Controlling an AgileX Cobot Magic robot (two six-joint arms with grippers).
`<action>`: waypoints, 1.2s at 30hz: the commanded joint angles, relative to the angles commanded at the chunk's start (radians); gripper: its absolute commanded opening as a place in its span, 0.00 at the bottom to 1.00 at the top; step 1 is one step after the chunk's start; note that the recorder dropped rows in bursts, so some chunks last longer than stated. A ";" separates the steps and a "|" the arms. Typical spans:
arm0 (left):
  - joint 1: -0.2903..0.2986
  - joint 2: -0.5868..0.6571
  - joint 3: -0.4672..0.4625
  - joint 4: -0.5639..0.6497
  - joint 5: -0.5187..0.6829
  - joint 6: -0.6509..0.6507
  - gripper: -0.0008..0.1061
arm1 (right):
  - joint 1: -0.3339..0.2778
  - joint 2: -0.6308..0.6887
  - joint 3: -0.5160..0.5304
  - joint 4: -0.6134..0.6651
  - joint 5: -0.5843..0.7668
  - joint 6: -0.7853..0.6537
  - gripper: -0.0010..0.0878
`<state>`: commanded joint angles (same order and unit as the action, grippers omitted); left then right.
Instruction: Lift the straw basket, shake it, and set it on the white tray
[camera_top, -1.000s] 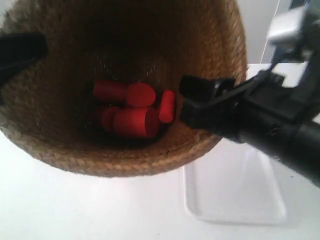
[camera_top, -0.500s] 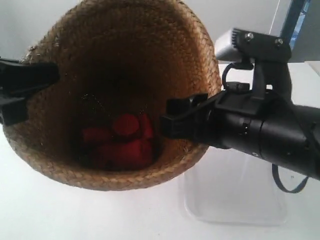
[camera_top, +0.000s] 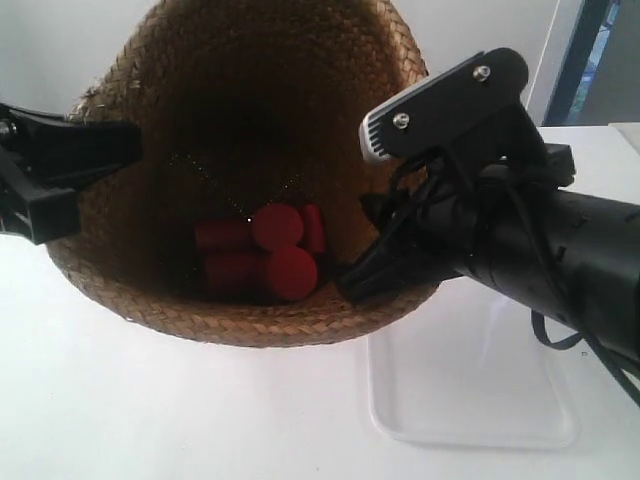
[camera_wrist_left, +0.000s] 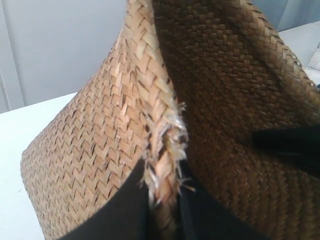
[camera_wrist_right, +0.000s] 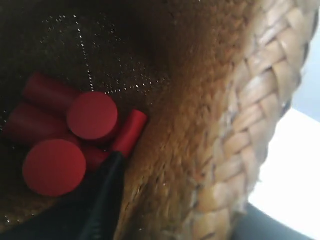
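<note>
The straw basket (camera_top: 250, 322) hangs in the air, tipped with its dark inside facing the exterior view. My left gripper (camera_wrist_left: 162, 200) is shut on the frayed rim of the straw basket (camera_wrist_left: 100, 140); in the exterior view this gripper (camera_top: 75, 185) is at the left. My right gripper (camera_wrist_right: 185, 210) is shut on the opposite wall of the basket (camera_wrist_right: 250, 115), one finger inside and one outside, and shows in the exterior view (camera_top: 375, 265) at the right. The white tray (camera_top: 470, 400) lies on the table below, under the right arm.
Several red cylinders (camera_top: 265, 255) lie heaped at the bottom of the basket, and the right wrist view has them (camera_wrist_right: 75, 140) close to the inner finger. A white tabletop (camera_top: 150, 410) spreads beneath. A pale wall stands behind.
The basket has swung back and sunk a little, still held on both sides. The red cylinders have rolled and regrouped inside. The right arm has turned, bringing its camera mount on top.
</note>
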<state>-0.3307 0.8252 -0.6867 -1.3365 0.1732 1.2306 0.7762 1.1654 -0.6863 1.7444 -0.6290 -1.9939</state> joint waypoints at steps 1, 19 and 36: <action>0.000 0.000 0.000 0.000 0.009 0.000 0.01 | 0.000 0.000 0.002 0.000 0.000 -0.022 0.01; 0.000 0.000 0.000 -0.003 0.000 0.004 0.01 | 0.000 -0.011 -0.002 0.000 0.279 0.070 0.01; 0.000 0.000 0.000 -0.001 -0.002 0.004 0.01 | -0.174 -0.089 0.072 -1.560 0.668 1.893 0.01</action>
<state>-0.3307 0.8255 -0.6867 -1.3379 0.1717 1.2348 0.6019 1.0766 -0.6145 0.1844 0.0392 -0.1004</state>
